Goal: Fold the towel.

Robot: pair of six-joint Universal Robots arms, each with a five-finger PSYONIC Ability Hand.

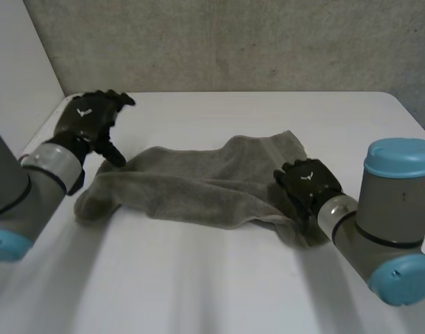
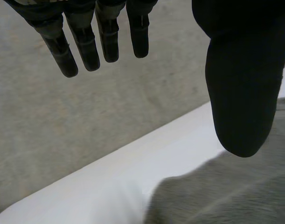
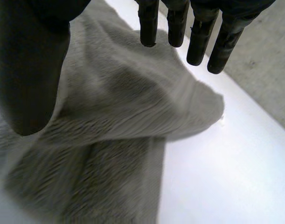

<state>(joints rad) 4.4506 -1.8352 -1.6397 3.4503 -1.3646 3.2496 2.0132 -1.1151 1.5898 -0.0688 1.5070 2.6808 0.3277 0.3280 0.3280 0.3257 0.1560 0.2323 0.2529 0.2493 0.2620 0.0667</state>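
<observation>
A grey towel (image 1: 198,184) lies rumpled and loosely doubled over across the middle of the white table (image 1: 198,285). My left hand (image 1: 87,120) hovers just off the towel's left end, open, with fingers (image 2: 86,44) straight and thumb (image 2: 242,93) spread apart; the towel (image 2: 226,196) lies below the thumb. My right hand (image 1: 306,182) is over the towel's right end. It is open too, its fingers (image 3: 198,39) straight and its thumb (image 3: 30,70) wide apart above a raised fold of the towel (image 3: 123,93). Neither hand holds cloth.
A grey concrete surface shows behind the table's far edge. Bare white tabletop (image 2: 133,158) lies between the towel and that edge, and more in front of the towel. Both forearms reach in from the near corners.
</observation>
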